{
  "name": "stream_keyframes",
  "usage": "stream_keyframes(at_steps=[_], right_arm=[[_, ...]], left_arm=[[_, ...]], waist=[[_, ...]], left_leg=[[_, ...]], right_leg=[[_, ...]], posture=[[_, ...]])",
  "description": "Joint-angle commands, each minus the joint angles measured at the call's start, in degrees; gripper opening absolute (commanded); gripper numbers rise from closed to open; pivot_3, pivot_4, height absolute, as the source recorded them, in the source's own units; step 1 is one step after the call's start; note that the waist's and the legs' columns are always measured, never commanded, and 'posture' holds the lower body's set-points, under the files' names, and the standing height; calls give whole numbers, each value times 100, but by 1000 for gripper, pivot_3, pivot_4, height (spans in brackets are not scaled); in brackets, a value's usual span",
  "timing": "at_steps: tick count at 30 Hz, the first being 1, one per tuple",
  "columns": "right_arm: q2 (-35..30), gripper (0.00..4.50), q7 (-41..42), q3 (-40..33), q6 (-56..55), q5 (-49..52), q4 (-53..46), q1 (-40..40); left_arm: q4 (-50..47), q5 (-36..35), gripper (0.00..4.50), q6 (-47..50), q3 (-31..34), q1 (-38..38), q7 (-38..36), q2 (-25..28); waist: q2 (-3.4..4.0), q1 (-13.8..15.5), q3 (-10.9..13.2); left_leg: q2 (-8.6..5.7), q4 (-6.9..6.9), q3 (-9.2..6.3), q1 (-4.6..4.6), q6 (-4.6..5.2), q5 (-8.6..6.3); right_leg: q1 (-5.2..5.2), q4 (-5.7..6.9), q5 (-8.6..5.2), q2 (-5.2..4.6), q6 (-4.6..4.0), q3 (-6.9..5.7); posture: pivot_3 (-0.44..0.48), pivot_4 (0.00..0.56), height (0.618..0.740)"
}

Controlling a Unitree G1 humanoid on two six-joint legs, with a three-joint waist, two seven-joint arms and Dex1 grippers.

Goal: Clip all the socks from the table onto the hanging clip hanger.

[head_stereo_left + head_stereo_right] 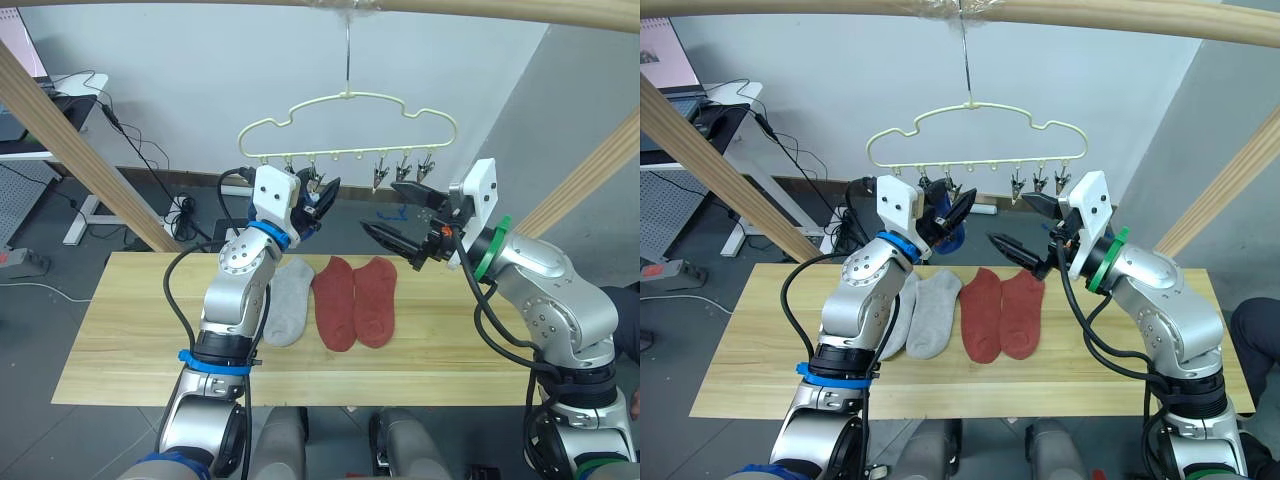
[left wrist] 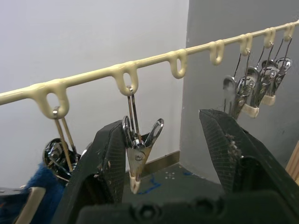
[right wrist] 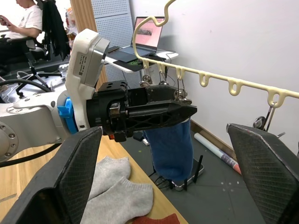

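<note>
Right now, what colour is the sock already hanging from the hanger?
Blue; the hanging sock on the clip hanger shows best in the right wrist view.

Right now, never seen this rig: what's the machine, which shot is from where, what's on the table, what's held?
It is a humanoid robot with two arms, each ending in two black fingers. Two pictures come from its head, looking down over the arms; the other two come from cameras on each wrist.

On the table lie two grey socks and two red socks. A blue sock already hangs from the pale-yellow clip hanger.

The left gripper is open, with one finger against a metal clip beside that sock. The right gripper is open and holds nothing, raised just below the hanger's other clips.
</note>
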Motion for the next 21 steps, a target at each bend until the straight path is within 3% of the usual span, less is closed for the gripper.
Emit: stream_keyframes(at_steps=[1, 9, 12, 18, 21], right_arm=[[-68, 4500, -13, -93, -64, 96, -192, 31], [-88, 4500, -24, -74, -77, 78, -207, 69], [-87, 4500, -30, -76, -72, 87, -227, 86], [-65, 4500, -43, -64, -82, 88, -220, 73], [-63, 4500, -42, -61, -90, 86, -216, 73]], left_arm=[[-89, 29, 2734, -157, -19, -101, -43, -39], [30, -5, 2734, -184, 39, -198, -48, -83], [46, -27, 2199, -176, 51, -204, -60, -92], [70, -52, 574, -122, 58, -204, -82, -80], [61, -75, 457, -101, 73, -212, -72, -96]], waist=[[0, 0, 0], [0, -1, 0], [0, -3, 0], [0, -3, 0], [0, -3, 0]], left_leg=[[0, 0, 0, 0, 0, 0], [0, 2, 0, 0, 0, 0], [0, 2, 1, 0, 0, 0], [0, 3, 1, 0, 0, 1], [0, 3, 0, 0, 1, 1]], right_leg=[[0, 0, 0, 0, 0, 0], [0, 2, 0, 0, 0, -1], [0, 2, 0, 0, 0, 0], [0, 3, 0, 0, 0, -1], [0, 4, 0, 0, 0, -2]], posture=[[8, 241, 740], [2, 235, 740], [2, 235, 740], [3, 231, 740], [5, 232, 740]])
